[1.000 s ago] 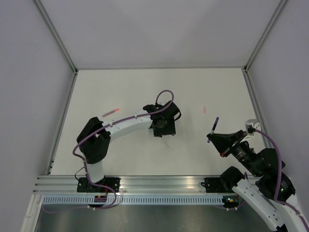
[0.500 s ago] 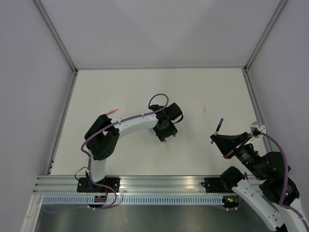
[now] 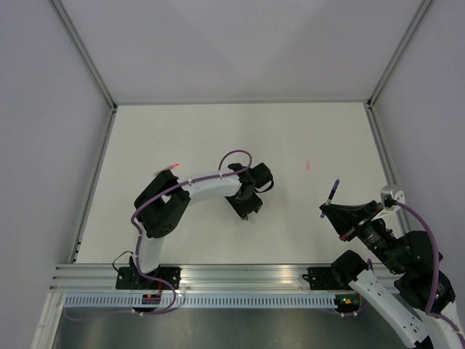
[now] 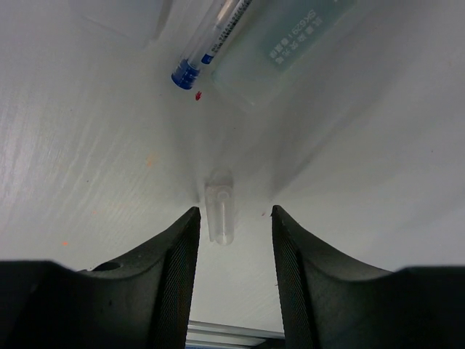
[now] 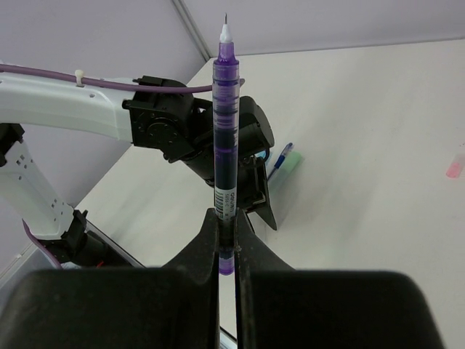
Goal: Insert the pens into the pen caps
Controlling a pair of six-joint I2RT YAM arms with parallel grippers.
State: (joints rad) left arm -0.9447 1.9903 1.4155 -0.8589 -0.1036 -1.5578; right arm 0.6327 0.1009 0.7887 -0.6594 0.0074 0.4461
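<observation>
Straddling faint clear cap [image 4: 219,211], left tool [image 4: 233,216] released; right tool [image 5: 227,219] grasping purple pen [image 5: 225,109].

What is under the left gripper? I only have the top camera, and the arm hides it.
Observer: A pale translucent pen cap lies flat on the table between the left gripper's open fingers, touching neither.
Operator: Anything else close by?
Observer: A blue pen lies just beyond the cap, beside a pale green translucent piece.
Operator: And the right arm's pen?
Observer: The right gripper is shut on a purple pen, whose bare writing tip sticks out beyond the jaws.
</observation>
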